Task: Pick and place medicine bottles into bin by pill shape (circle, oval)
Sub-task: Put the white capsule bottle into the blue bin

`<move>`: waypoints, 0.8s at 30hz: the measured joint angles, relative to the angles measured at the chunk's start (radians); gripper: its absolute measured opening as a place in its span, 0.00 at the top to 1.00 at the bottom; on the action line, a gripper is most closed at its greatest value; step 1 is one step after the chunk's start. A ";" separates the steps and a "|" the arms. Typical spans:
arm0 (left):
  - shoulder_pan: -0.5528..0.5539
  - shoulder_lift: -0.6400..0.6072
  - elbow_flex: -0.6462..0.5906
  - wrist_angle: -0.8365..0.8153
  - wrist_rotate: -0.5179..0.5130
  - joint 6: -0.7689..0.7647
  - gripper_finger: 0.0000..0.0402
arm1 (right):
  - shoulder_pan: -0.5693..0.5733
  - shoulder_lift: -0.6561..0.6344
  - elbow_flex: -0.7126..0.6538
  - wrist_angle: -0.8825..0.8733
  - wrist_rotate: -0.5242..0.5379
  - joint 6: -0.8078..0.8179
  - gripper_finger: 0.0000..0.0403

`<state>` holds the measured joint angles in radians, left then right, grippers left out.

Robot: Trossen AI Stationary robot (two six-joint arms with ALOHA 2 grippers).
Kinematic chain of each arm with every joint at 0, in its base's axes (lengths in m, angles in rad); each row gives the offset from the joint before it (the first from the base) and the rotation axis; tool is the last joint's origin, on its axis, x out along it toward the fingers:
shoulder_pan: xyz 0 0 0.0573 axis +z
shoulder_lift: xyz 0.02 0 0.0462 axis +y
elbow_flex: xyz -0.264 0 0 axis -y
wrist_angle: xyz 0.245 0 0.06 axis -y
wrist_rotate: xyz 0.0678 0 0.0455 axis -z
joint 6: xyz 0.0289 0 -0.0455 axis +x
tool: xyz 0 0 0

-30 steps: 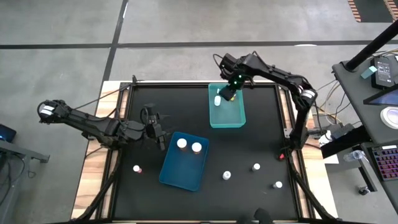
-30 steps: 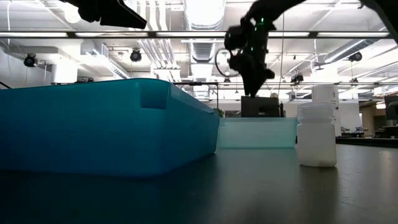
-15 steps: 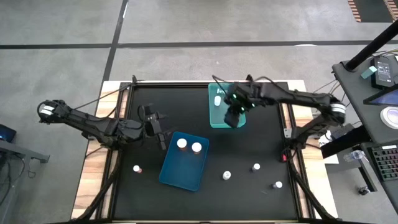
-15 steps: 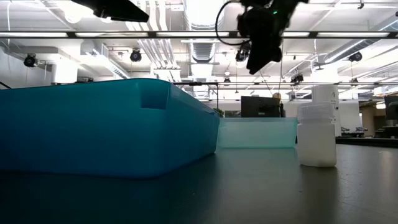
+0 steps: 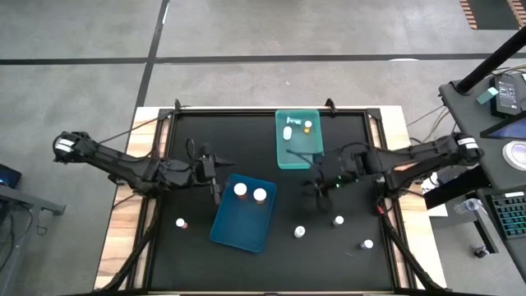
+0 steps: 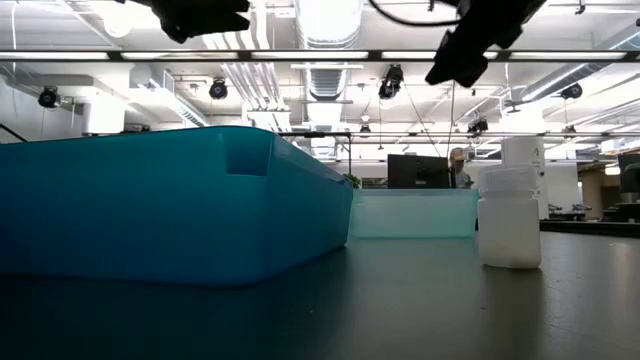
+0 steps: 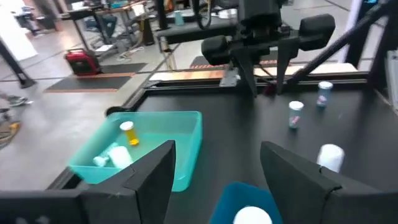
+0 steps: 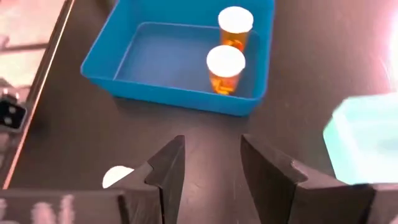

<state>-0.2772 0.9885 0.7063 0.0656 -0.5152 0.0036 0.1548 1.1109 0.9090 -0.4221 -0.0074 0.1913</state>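
No writing can be made out on any of the medicine bottles [image 5: 300, 233]. Two amber ones with white caps [image 5: 249, 192] stand side by side in the blue tray [image 5: 234, 230], near the middle of the desk [image 5: 246, 136]. Three more lie in the pale green bin [image 5: 311, 154] by the far edge, a white one [image 5: 288, 131], an amber one [image 5: 307, 126] and a small pale one. Four stand loose on the black, matte desk: one toward the near left corner [image 5: 181, 223] and three toward the near right corner.

A second ago the right gripper [image 5: 316, 184] hung over the green bin; it has since swung out and now sits above bare desk just in front of that bin, fingers parted and holding nothing. The amber bottle in the bin was only partly visible before. The left gripper [image 5: 212, 171] has barely shifted, hovering wide open and empty beside the blue tray's far left corner.
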 joint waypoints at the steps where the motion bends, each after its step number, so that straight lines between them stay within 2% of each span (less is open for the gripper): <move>1: -0.006 0.012 0.000 0.018 0.005 -0.001 0.45 | 0.032 0.000 -0.005 0.010 0.027 -0.011 0.63; 8: -0.027 0.085 0.001 0.121 0.018 0.001 0.45 | 0.252 0.020 -0.034 0.063 0.259 -0.076 0.63; 12: -0.027 0.099 0.002 0.147 0.017 0.002 0.45 | 0.351 0.021 -0.087 0.203 0.343 -0.077 0.63; 18: -0.026 0.098 0.002 0.187 0.016 0.055 0.45 | 0.408 0.032 -0.226 0.486 0.384 -0.055 0.63; 24: -0.025 0.096 0.003 0.221 0.013 0.079 0.45 | 0.404 0.038 -0.279 0.538 0.382 0.030 0.63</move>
<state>-0.3027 1.0847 0.7090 0.2867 -0.5022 0.0823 0.5583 1.1484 0.6296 0.1156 0.3742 0.2209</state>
